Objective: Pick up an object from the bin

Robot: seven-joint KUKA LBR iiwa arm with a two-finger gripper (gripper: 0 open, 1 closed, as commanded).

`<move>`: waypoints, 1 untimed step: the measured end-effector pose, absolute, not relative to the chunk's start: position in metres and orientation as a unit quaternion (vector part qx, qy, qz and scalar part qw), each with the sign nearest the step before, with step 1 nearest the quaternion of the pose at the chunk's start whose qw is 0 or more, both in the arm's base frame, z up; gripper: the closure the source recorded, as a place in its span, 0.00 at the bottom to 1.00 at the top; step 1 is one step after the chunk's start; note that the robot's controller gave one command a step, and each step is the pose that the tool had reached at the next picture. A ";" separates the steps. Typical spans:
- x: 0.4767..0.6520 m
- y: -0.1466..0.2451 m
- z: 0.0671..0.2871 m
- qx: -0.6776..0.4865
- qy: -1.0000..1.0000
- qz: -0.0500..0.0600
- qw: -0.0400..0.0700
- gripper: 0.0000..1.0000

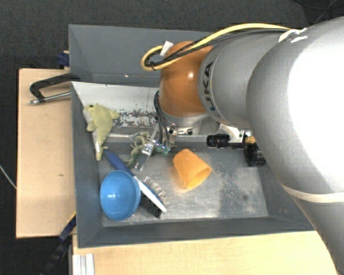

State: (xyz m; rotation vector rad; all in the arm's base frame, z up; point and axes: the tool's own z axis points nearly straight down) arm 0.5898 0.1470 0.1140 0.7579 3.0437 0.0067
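The gripper (pixel 151 149) hangs low in the bin (pixel 241 202), a small green toy (pixel 139 144) at its nine o'clock, perhaps touching it. Whether it is released or clenched cannot be told. A cup (pixel 190 168) lies at four o'clock.

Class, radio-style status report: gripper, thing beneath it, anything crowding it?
Gripper low in bin, left of centre. Over small green tangled thing. Close beside: blue-handled brush, orange cup.
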 end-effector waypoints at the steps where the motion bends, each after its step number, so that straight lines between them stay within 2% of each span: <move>1: 0.586 0.131 0.073 0.313 0.950 0.002 0.001 0.00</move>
